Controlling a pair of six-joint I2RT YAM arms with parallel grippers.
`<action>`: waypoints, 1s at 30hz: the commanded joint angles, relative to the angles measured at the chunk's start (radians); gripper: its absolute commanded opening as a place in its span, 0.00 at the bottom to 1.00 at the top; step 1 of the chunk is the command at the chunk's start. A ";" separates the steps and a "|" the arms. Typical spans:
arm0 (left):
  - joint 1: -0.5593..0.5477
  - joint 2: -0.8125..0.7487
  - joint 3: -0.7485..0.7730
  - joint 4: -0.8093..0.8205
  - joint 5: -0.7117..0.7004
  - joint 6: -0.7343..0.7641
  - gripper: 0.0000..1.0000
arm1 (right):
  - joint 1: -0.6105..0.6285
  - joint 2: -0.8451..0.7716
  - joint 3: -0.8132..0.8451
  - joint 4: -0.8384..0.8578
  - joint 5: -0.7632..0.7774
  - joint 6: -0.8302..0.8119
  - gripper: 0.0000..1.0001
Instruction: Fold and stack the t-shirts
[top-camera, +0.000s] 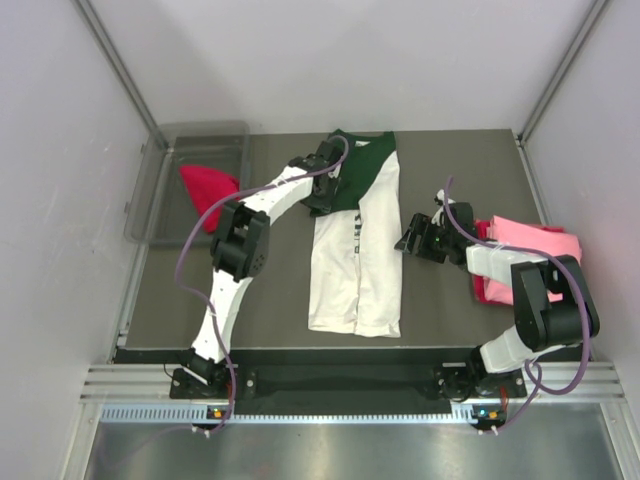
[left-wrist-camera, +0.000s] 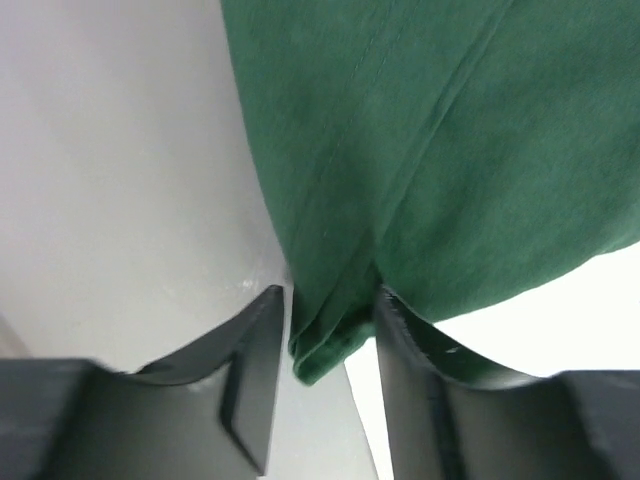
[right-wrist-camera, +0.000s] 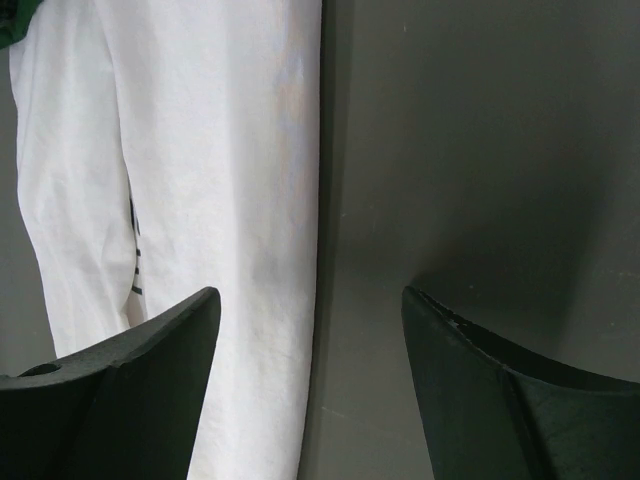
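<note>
Dark table (top-camera: 270, 300) carries white-green t-shirt (top-camera: 355, 270), pink-red stack (top-camera: 530, 240), bin (top-camera: 160, 200).

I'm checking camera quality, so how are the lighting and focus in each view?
Top view: even light, sharp, faint shadows on the table. Left wrist view: green sleeve fairly sharp, fingers softer, white patch at lower right blown out. Right wrist view: white shirt bright but textured, table dim, fingers dark and slightly soft.

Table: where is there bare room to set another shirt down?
Bare table: between left arm and white shirt; also the far right corner. Crowded: pink shirt at right, bin far left.
</note>
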 joint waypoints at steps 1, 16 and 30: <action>-0.004 -0.102 -0.034 -0.027 -0.026 -0.035 0.48 | -0.003 -0.008 0.009 0.028 0.012 -0.017 0.73; -0.017 -0.566 -0.524 0.213 0.004 -0.192 0.88 | 0.019 -0.110 -0.011 -0.064 -0.008 -0.013 0.73; -0.109 -1.001 -1.157 0.331 0.317 -0.445 0.79 | 0.304 -0.575 -0.239 -0.440 0.078 0.212 0.59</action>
